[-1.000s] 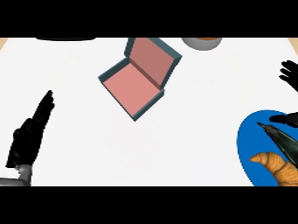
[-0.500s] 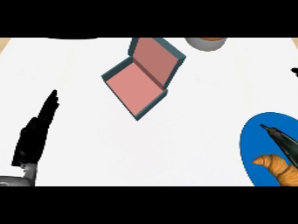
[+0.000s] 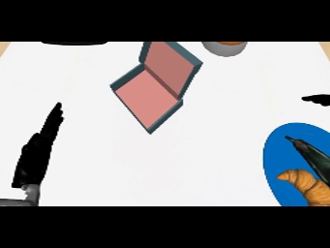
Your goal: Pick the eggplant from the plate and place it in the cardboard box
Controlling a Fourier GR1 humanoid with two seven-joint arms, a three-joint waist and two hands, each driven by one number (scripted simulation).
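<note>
A dark eggplant [image 3: 320,161] lies on the blue plate [image 3: 281,155] at the lower right, with a brown croissant [image 3: 309,186] beside it. The open cardboard box [image 3: 153,90], pink inside with teal walls, sits at the top centre. Of my right hand [image 3: 326,100] only dark fingertips show at the right edge, above the plate and apart from the eggplant. My left hand [image 3: 37,151] rests open at the lower left, fingers straight and pointing up, holding nothing.
A grey bowl with an orange inside [image 3: 224,47] stands at the back, right of the box. A dark object [image 3: 74,42] lies along the back edge at the left. The white counter top [image 3: 217,145] spans the view.
My right hand has drawn back toward the right edge, from over the plate to only fingertips showing. The view has shifted slightly. The left hand has stayed put.
</note>
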